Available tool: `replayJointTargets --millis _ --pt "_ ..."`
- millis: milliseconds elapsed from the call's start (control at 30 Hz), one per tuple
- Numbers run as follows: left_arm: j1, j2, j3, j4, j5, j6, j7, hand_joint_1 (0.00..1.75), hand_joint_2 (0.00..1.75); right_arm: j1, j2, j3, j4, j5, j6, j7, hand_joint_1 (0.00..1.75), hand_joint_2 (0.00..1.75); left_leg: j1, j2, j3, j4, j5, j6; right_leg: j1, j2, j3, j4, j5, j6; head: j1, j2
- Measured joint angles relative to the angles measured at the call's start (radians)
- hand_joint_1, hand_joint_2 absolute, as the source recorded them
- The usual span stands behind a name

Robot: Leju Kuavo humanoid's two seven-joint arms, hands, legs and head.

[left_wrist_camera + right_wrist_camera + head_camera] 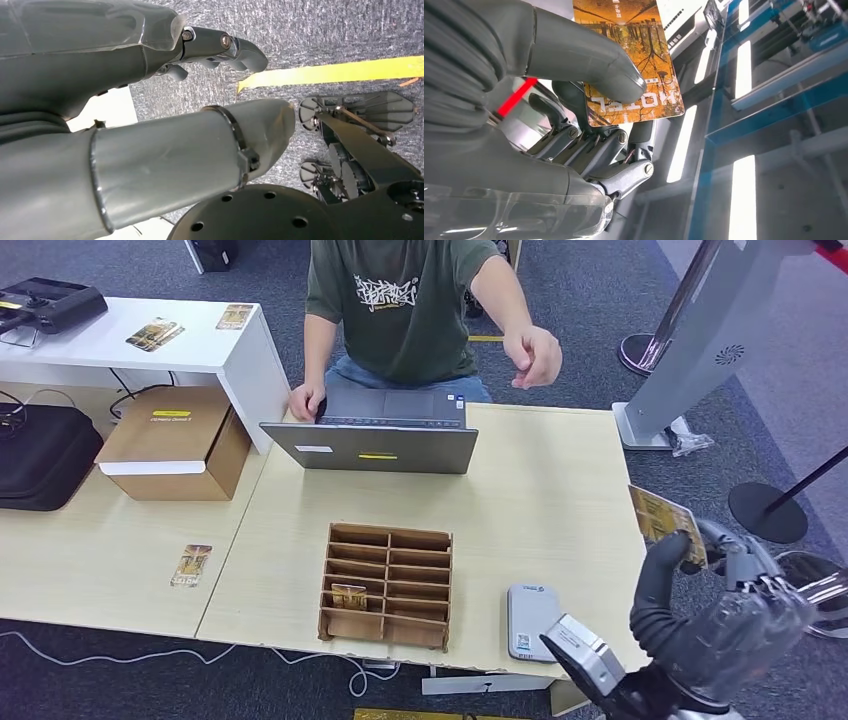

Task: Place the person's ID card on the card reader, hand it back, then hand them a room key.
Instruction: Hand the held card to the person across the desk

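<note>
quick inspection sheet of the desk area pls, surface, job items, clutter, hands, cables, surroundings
surface: light wood table, joined panels
job's things: orange hotel card pinched in right hand; grey card reader near front edge; wooden slotted rack with one card in it
clutter: laptop, cardboard box, loose card
hands: left hand hangs over carpet, holds nothing
cables: white cable under front edge
surroundings: person reaching out a hand, stanchion bases

At least six hotel cards (667, 521), one laptop (371, 445), one card reader (531, 621).

Glossy printed card (634, 60) – smooth grey plastic thumb (589, 55); matt wood table (560, 490), cardboard-look organizer (388, 585), rough carpet (320, 35).
</note>
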Motion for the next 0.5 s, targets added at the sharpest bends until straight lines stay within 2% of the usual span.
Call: replayJointTargets --millis 100,200,367,500 --pt "-0.001 0.0 0.0 0.0 -0.012 -0.001 0.0 0.0 0.0 -0.052 -0.007 -0.001 0.062 0.079 0.0 0.012 1.72 1.75 0.0 0.0 0.0 0.0 0.0 0.0 0.0 0.0 0.0 0.0 0.0 0.0 0.0 0.0" --pt "-0.002 0.004 0.0 0.0 -0.025 -0.002 -0.002 0.0 0.0 -0.147 -0.019 0.001 0.151 0.145 0.0 0.067 1.73 1.75 0.0 0.001 0.001 0.0 0.001 0.0 0.0 0.001 0.001 0.0 0.001 -0.001 0.0 0.0" --pt "-0.006 0.02 0.0 0.01 -0.047 -0.003 -0.001 0.0 0.0 -0.348 -0.04 0.032 0.339 0.188 0.0 0.206 1.72 1.75 0.0 0.002 0.002 0.0 0.002 0.0 0.0 0.002 0.001 0.0 0.002 -0.001 0.0 0.0" --pt "-0.011 0.036 0.0 0.026 -0.062 -0.003 0.002 0.0 0.0 -0.507 -0.092 0.096 0.503 0.192 0.0 0.34 1.72 1.75 0.0 0.002 0.002 0.0 0.004 0.0 0.0 0.002 0.001 0.001 0.003 -0.001 0.0 0.0"
